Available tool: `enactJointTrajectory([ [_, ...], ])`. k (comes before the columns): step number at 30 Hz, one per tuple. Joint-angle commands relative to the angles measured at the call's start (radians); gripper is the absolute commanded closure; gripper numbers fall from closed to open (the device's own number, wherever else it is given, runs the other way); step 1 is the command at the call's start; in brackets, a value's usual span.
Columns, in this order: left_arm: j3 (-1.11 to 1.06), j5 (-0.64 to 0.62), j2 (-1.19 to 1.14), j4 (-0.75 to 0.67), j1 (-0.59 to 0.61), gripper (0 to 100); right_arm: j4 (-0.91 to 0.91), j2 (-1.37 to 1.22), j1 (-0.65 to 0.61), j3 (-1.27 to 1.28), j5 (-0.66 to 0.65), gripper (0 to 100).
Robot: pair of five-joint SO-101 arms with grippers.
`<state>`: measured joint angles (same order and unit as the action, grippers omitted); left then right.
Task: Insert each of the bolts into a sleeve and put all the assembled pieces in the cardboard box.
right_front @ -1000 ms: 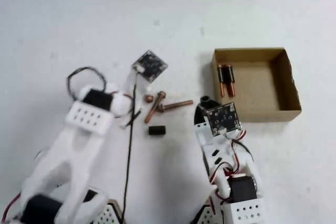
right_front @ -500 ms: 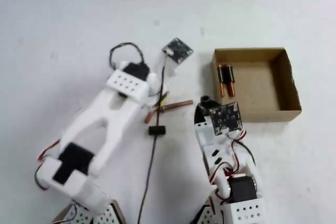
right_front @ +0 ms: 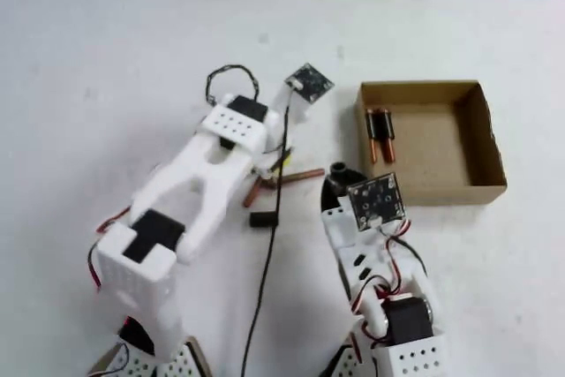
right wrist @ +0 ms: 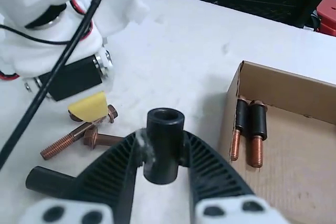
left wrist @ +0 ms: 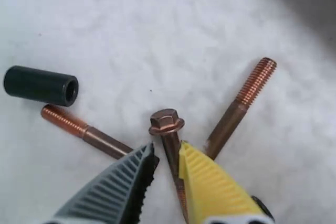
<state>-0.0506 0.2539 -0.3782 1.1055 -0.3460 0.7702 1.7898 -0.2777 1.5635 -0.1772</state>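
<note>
Near the middle of the white table (right_front: pixel 132 41), the left gripper (left wrist: pixel 165 158) stands low over three loose copper-coloured bolts with hexagonal flanged heads. They fan out from one spot, their heads close together. Its ribbed jaws, one grey and one yellow, are only narrowly apart and straddle the smooth shank of the middle bolt (left wrist: pixel 166 123). The yellow jaw sits right against the shank, while a thin dark gap shows on the grey side, so the bolt lies between them and is not clamped. A second bolt (left wrist: pixel 86 132) runs out past the grey jaw, and the third bolt (left wrist: pixel 241 103) slants away on the yellow side. Just beyond the second bolt's threaded end a loose black cylindrical sleeve (left wrist: pixel 41 85) lies on its side. The right gripper (right wrist: pixel 163 148) is between this cluster and the open brown cardboard box (right_front: pixel 481 143). Its black ribbed jaws are closed on another short black sleeve (right wrist: pixel 165 129), held upright with the open bore facing up. Inside the box, two assembled pieces (right wrist: pixel 249 129), each a copper bolt pushed through a black sleeve, lie side by side against the wall nearest the bolts.
</note>
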Motion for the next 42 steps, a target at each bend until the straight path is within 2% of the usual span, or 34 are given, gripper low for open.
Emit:
enactJointTrajectory([
  [1, 0.040, -0.012, 0.012, -0.012, 0.002, 89, 0.002, 0.012, -0.008, -0.055, 0.003, 98.2],
  [9, 0.021, -0.006, 0.008, -0.018, 0.004, 88, 0.004, 0.012, -0.004, -0.054, 0.002, 98.2],
  [14, 0.025, -0.009, -0.059, -0.018, 0.001, 84, 0.005, 0.012, -0.002, -0.054, 0.002, 98.1],
  [26, 0.068, -0.006, -0.133, -0.021, 0.005, 84, 0.031, 0.012, -0.001, -0.054, 0.000, 98.1],
  [28, 0.069, -0.006, -0.133, -0.021, 0.005, 86, 0.031, 0.012, -0.001, -0.054, 0.000, 98.1],
  [32, 0.064, -0.009, -0.134, -0.021, 0.005, 98, 0.031, 0.012, -0.001, -0.054, 0.002, 98.1],
  [35, 0.063, -0.011, -0.134, -0.021, 0.004, 95, 0.031, 0.012, -0.001, -0.054, 0.002, 98.1],
  [42, 0.064, -0.011, -0.122, -0.014, -0.004, 96, 0.028, 0.012, -0.001, -0.038, 0.002, 98.1],
])
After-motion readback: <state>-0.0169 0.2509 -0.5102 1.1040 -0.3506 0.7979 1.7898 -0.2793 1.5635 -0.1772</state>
